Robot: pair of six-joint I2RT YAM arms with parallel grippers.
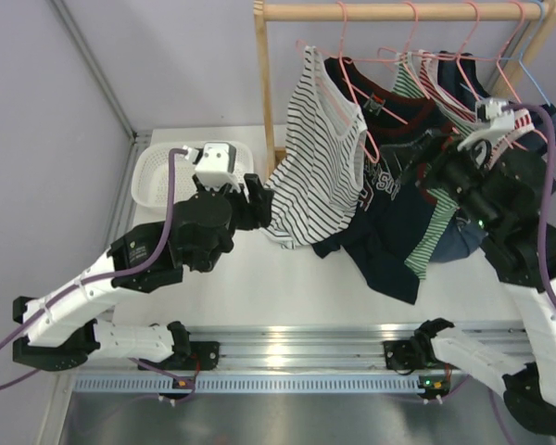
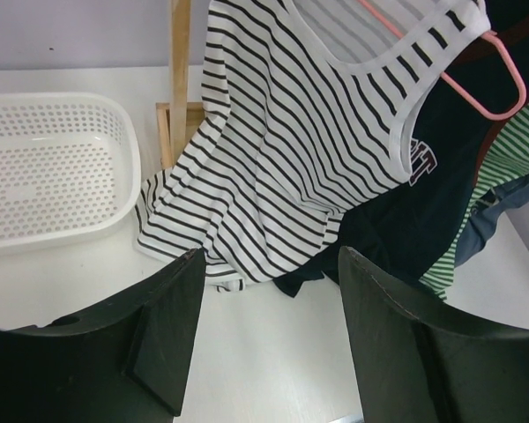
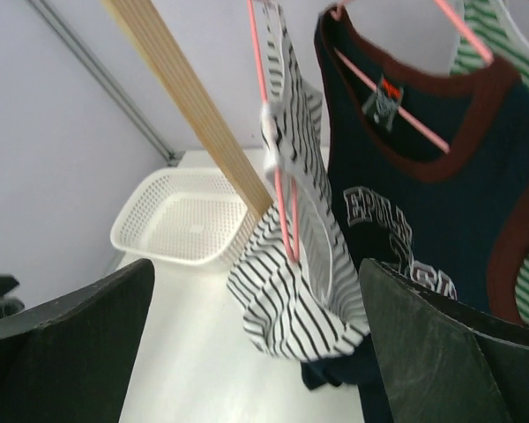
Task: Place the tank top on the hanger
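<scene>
The left arm and right arm are built from white link shells joined by black motor housings. A purple cable is routed along each. A white camera block is mounted at the left wrist. The left gripper is formed by broad, matte black fingers.

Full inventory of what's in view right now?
tank top: one, white with dark stripes, on the hanger at the rack's left end, hem reaching the table
hanger: one, pink wire, through the tank top
navy top: one, maroon trim, hanging next to it
green striped top: one, green and white, further right
other hanger: pink, inside the navy top
rack: one, wood, back of table
basket: one, white, back left
table: one, white
left gripper: black, open, by the tank top's hem
right gripper: black, open, holding nothing
</scene>
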